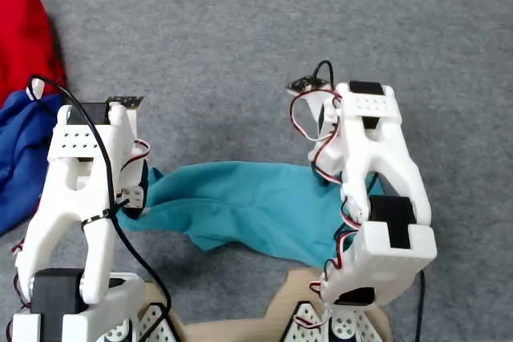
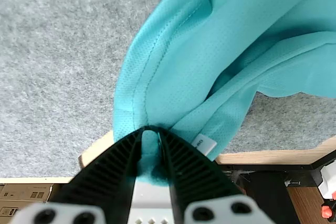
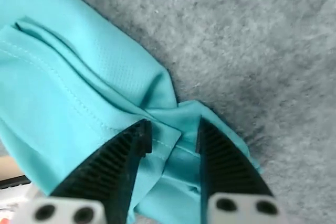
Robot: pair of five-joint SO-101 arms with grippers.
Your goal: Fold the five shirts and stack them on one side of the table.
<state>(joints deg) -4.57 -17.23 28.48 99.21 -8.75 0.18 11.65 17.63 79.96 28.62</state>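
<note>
A teal shirt lies crumpled on the grey felt near the table's front edge, stretched between the two arms. My left gripper is shut on a bunched hem of the teal shirt at its left end. My right gripper stands open over the right end of the teal shirt, with a fold of cloth between its fingers. In the high view that gripper is at the shirt's right edge, mostly hidden under the arm.
A red shirt and a blue shirt lie heaped at the table's left edge. Grey felt covers the back and right of the table. The wooden table front runs just behind the arm bases.
</note>
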